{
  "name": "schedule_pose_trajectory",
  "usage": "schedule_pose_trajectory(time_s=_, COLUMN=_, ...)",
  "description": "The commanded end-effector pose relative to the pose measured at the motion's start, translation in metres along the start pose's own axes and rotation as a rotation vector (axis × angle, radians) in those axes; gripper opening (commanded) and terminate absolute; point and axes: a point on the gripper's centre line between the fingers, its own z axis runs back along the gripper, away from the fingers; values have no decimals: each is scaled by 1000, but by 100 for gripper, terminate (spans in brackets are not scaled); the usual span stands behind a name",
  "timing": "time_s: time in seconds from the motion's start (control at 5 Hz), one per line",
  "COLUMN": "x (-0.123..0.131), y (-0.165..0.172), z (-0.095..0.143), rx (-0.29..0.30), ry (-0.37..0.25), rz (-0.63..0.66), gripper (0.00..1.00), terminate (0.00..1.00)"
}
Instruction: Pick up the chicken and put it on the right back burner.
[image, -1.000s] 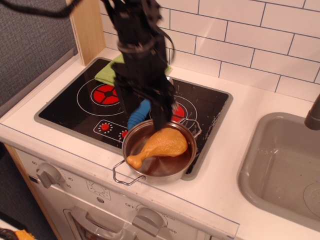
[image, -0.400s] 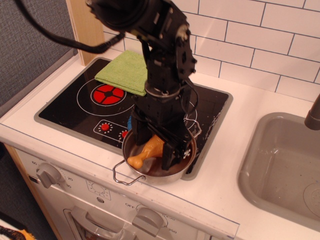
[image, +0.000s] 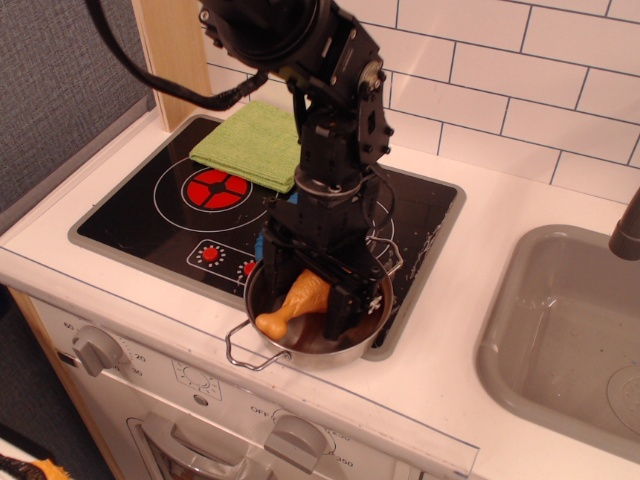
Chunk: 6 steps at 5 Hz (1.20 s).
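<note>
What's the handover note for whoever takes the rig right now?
End effector: lowered into the metal pot, fingers either side of the chicken's fat end; whether they are clamped on it cannot be told from this view.
Chicken: in the pot at the stove's front right, bone end pointing front-left, not visibly lifted.
Right back burner: hidden behind the arm.
Also on the stove: green cloth at the back left, something blue just behind the pot.
Done: approach and descent onto the chicken.
Left: confirm the grasp, lift clear of the pot, carry back, set it on the right back burner.
</note>
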Motion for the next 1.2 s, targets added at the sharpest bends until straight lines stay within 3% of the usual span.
schedule_pose_trajectory(time_s=0.0, x=0, y=9, z=20, rx=13, ry=-92, rz=-12, gripper=0, terminate=0)
schedule_pose_trajectory(time_s=0.2, x=-3, y=10, z=55, rx=-18, ry=-205, rz=-6, gripper=0, terminate=0)
schedule_pose_trajectory(time_s=0.4, x=16, y=25, z=94, rx=-58, ry=-303, rz=74, gripper=0, terminate=0)
schedule_pose_trajectory(time_s=0.6, x=61, y=47, z=94, rx=-61, ry=-301, rz=139, gripper=0, terminate=0)
schedule_pose_trajectory(time_s=0.8, x=100, y=63, z=68, rx=-61, ry=-247, rz=168, gripper=0, terminate=0)
schedule_pose_trajectory(time_s=1.0, x=116, y=58, z=37, rx=-47, ry=-181, rz=136, gripper=0, terminate=0)
